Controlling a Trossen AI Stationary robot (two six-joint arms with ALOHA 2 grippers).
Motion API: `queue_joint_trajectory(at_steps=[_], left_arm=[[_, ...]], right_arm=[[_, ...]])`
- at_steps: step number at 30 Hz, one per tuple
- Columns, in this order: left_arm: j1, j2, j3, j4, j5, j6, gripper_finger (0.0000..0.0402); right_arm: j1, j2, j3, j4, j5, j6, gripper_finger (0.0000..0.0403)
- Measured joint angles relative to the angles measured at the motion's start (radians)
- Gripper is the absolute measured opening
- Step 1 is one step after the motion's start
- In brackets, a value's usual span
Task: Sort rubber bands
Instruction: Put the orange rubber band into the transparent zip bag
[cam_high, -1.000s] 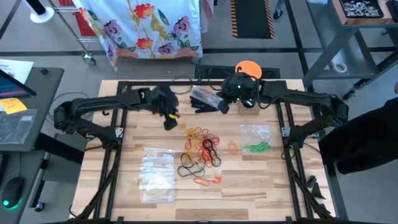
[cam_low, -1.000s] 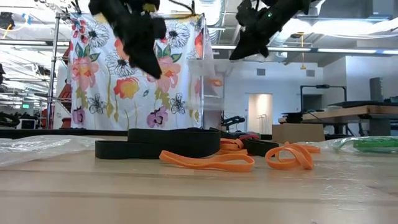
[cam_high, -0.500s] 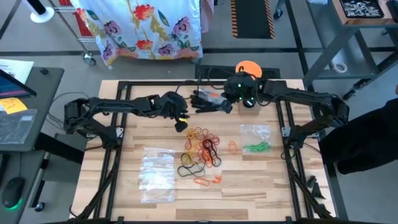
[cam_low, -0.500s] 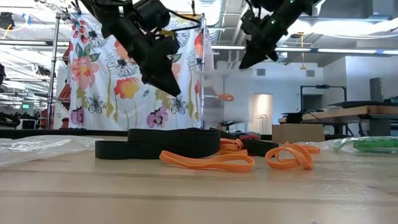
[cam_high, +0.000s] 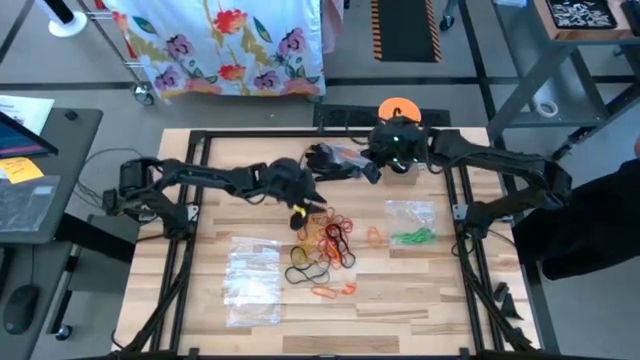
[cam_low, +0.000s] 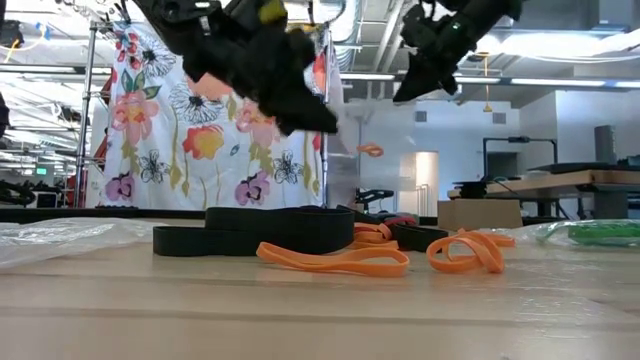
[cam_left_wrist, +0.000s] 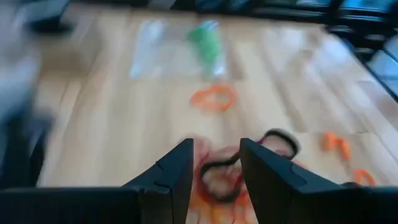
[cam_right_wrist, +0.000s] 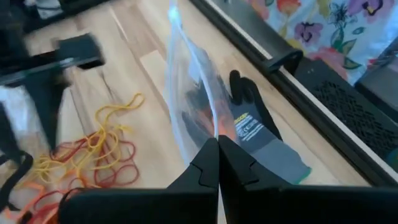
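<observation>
So the whole thing hinged on the left end effector (cam_high: 300, 212) and the pile of rubber bands (cam_high: 325, 238) in the middle of the table (cam_high: 420, 290). In the high view it hung right over the pile's upper-left edge, with the rest of the bands spreading away from it toward the right arm's side. Its own wrist view showed the fingers partly apart with nothing between them that I could make out, and a dark band sat almost dead centre below the gap, so I'd guess a straight drop was the plan.

The right end effector (cam_right_wrist: 217, 163) was well off from the pile, up by the black glove (cam_right_wrist: 260, 134), pinched shut on the top edge of a clear plastic bag (cam_right_wrist: 189, 106) hanging open. The left arm was clearly nearer.
</observation>
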Motion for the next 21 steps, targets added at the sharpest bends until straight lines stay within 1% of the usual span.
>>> queue_joint_trajectory(at_steps=[2, 3, 4, 6, 7, 11, 13, 15, 17, 21], left_arm=[[-0.043, 0.006, 0.000, 0.097, -0.034, 0.064, 0.0127], [-0.065, 0.015, 0.001, 0.159, -0.079, 0.091, 0.0127], [-0.087, 0.025, 0.002, 0.206, -0.144, 0.096, 0.0127], [-0.118, 0.063, 0.026, 0.248, -0.251, 0.104, 0.0127], [-0.129, 0.089, 0.049, 0.251, -0.274, 0.117, 0.0127], [-0.152, 0.222, 0.163, 0.213, -0.259, 0.176, 0.0127], [-0.159, 0.301, 0.229, 0.164, -0.256, 0.238, 0.0127], [-0.164, 0.368, 0.284, 0.090, -0.244, 0.375, 0.0127], [-0.170, 0.431, 0.335, 0.024, -0.207, 0.524, 0.0127], [-0.188, 0.527, 0.442, -0.039, -0.199, 0.692, 0.0127]], right_arm=[[-0.004, -0.040, -0.052, 0.047, 0.000, 0.020, 0.0000], [-0.007, -0.058, -0.075, 0.068, 0.000, 0.028, 0.0000], [-0.007, -0.072, -0.095, 0.082, -0.001, 0.036, 0.0000], [-0.007, -0.090, -0.121, 0.108, -0.011, 0.047, 0.0000], [-0.007, -0.097, -0.129, 0.119, -0.011, 0.049, 0.0000], [-0.006, -0.110, -0.134, 0.118, -0.018, 0.049, 0.0000], [-0.006, -0.116, -0.134, 0.117, -0.027, 0.044, 0.0000], [-0.014, -0.127, -0.134, 0.099, -0.042, 0.035, 0.0000], [-0.014, -0.140, -0.133, 0.098, -0.044, 0.034, 0.0000], [-0.014, -0.161, -0.133, 0.067, -0.045, 0.033, 0.0000]])
